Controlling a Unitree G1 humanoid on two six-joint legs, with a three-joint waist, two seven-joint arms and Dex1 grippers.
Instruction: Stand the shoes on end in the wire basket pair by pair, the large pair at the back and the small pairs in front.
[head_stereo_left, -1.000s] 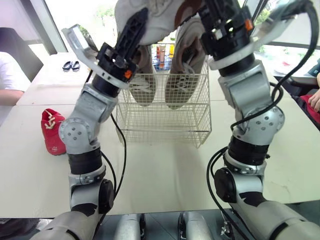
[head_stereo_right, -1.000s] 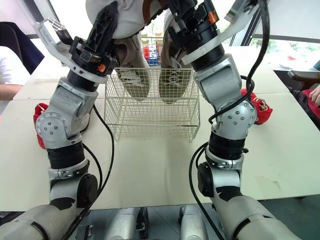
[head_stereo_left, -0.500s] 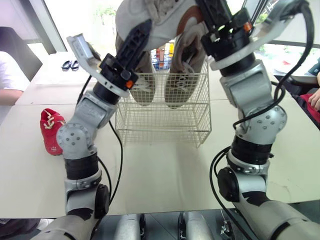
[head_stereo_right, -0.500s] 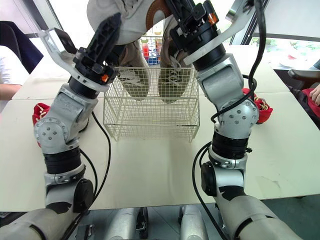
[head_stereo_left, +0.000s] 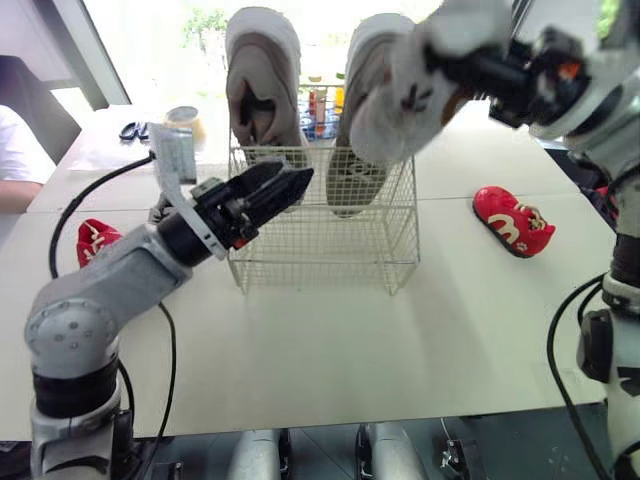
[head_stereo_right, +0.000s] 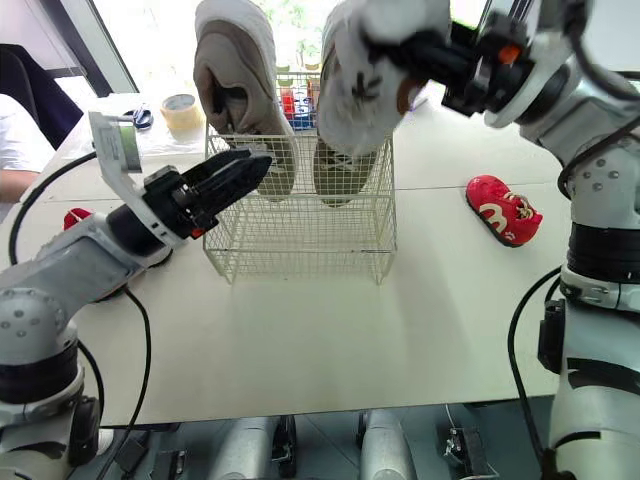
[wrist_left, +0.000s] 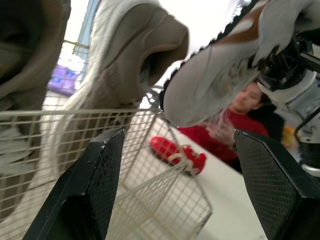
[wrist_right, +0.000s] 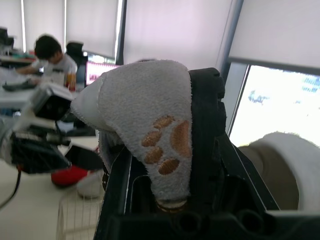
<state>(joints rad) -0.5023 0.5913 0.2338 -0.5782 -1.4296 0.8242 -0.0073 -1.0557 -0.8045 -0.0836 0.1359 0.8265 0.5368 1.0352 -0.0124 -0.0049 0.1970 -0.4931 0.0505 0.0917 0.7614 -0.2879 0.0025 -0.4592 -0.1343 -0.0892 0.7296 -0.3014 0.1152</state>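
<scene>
Well, left gripper (head_stereo_left: 283, 186): had dropped clear of cream wire basket (head_stereo_left: 320, 240), fingers spread, empty.
Right gripper (head_stereo_left: 462, 68): alone clamped the fuzzy grey paw-print slipper (head_stereo_left: 400, 100), high over the basket's right side.
Beige sneakers (head_stereo_left: 262, 90): upright at back.

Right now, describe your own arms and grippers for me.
The left arm and right arm have silver-grey shells, round bolted joints and black segments, with black cables looping alongside. The left gripper and right gripper each have two black fingers and a small orange mark at the base. A pale bracket sits on the left wrist.
</scene>
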